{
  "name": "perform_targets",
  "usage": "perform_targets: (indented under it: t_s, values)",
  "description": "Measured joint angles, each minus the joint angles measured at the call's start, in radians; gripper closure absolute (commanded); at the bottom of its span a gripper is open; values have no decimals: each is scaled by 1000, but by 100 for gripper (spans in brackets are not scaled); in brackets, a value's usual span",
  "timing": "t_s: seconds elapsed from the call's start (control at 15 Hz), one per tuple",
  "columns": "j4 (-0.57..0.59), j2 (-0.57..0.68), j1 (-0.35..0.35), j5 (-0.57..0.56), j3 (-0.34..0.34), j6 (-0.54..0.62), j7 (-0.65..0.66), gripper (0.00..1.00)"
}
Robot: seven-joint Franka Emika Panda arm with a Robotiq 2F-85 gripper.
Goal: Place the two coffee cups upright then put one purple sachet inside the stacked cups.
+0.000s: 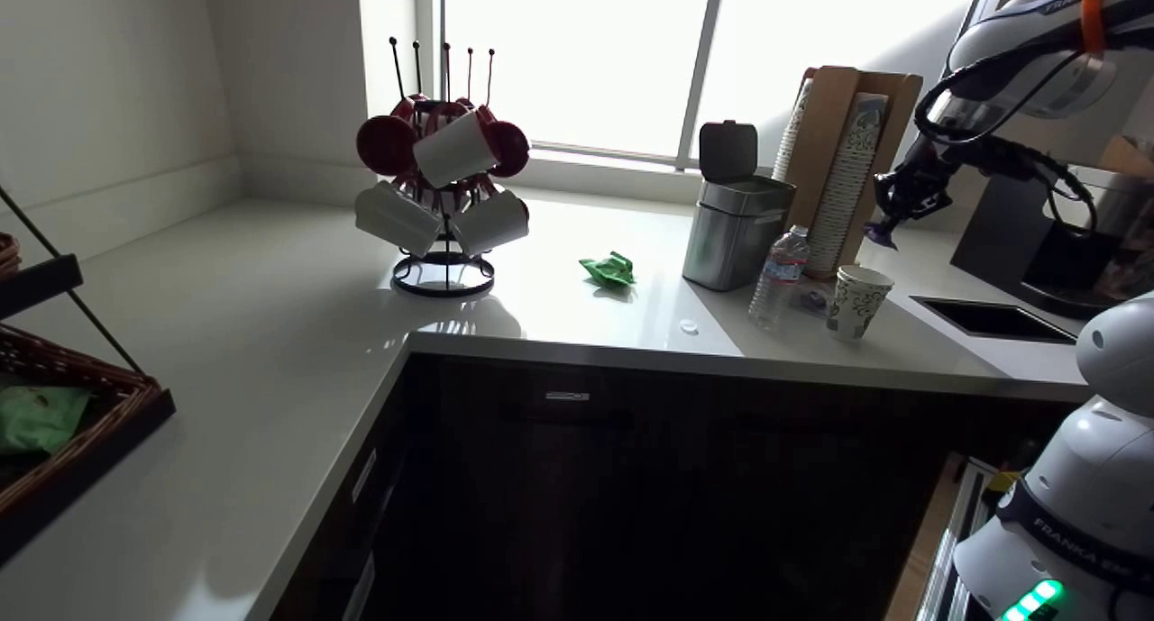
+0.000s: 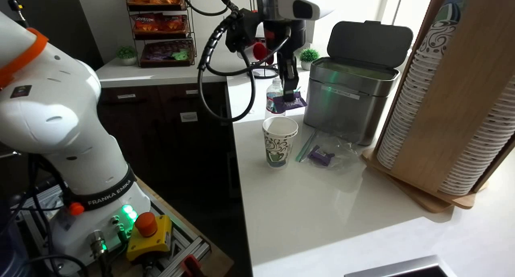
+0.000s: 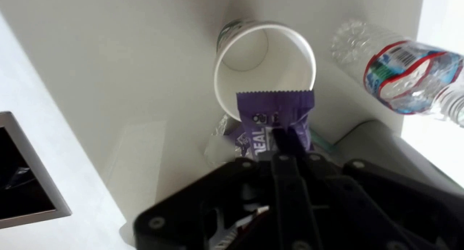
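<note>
Two white paper cups with a leaf-like print (image 2: 277,146) stand upright, one inside the other, near the counter's front edge; they also show in an exterior view (image 1: 854,307) and the wrist view (image 3: 279,66). My gripper (image 2: 289,97) is shut on a purple sachet (image 2: 298,103), held above the cups. In the wrist view my fingertips (image 3: 288,139) pinch the sachet (image 3: 273,103), whose serrated end overlaps the cup's rim. The visible cup inside is bare. Another purple sachet (image 2: 320,156) lies in a clear plastic bag (image 2: 342,150) beside the cups.
A clear water bottle (image 1: 777,283) stands beside the cups. Behind are a steel bin with a raised lid (image 2: 350,108) and a tall wooden cup dispenser (image 2: 426,120). A framed dark opening (image 1: 992,319) is in the counter. A green packet (image 1: 613,269) and mug rack (image 1: 444,274) stand farther off.
</note>
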Motion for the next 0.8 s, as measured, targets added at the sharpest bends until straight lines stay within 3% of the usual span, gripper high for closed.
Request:
perform_targets:
  t_s: [0.07,0.13,0.2,0.8]
  values:
    - [6,0,8,0,0,-27,-4,100]
    - [11,2,12,0,0,-48,-6,90]
    - [13,4,14,0,0,-56,-8,73]
    - [49,50,22,-3,-2,-49,8,6]
